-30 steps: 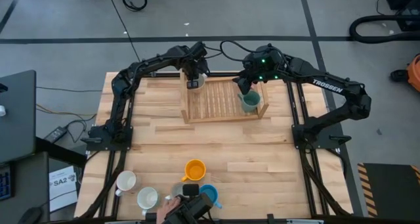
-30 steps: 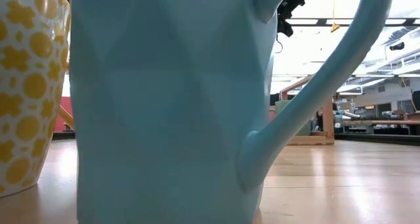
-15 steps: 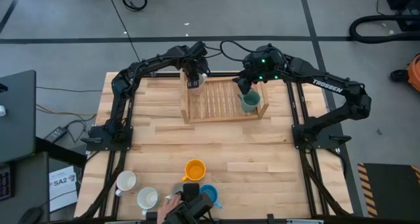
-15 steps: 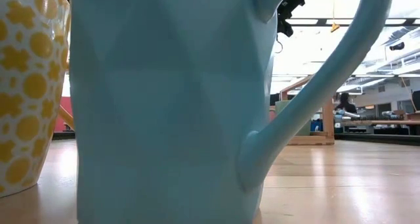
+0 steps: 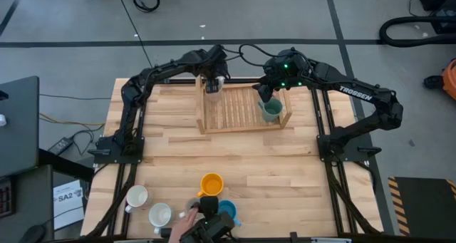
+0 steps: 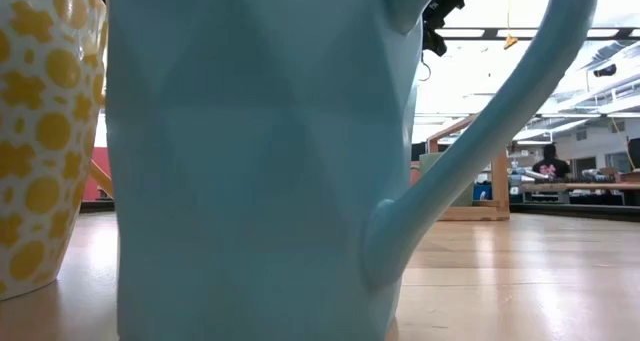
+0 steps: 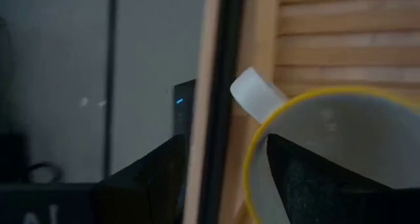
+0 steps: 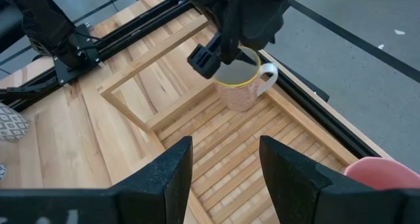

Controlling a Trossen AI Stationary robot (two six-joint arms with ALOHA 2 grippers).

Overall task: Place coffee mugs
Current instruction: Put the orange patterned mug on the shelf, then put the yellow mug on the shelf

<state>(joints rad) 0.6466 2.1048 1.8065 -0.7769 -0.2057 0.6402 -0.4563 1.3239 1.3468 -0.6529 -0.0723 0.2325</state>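
Mugs are split between a slatted wooden rack tray (image 5: pixel 235 111) at the far side of the light wood table (image 5: pixel 171 154) and a cluster at the near edge. In the tray: a yellow-rimmed white mug with a white handle (image 8: pixel 244 86) in the far left corner, and a dark teal-green mug (image 5: pixel 271 111) at the right side. A pink mug rim (image 8: pixel 384 175) shows in the right wrist view at the tray's edge.

Near edge cluster: an orange mug (image 5: pixel 211 183), a light blue mug (image 5: pixel 226 209) just beside it, and two white mugs (image 5: pixel 136 196) (image 5: pixel 159 214) further left. In the low view the blue mug fills most of the frame, with a white mug with yellow spots (image 6: pixel 35 131) next to it.

Left gripper (image 5: pixel 212 85) is over the far left corner of the tray, fingers (image 7: pixel 308 178) reaching into the yellow-rimmed mug; clamped or not, cannot tell. Right gripper (image 5: pixel 265 95) hangs directly above the teal-green mug, fingers (image 8: pixel 289 175) apart.
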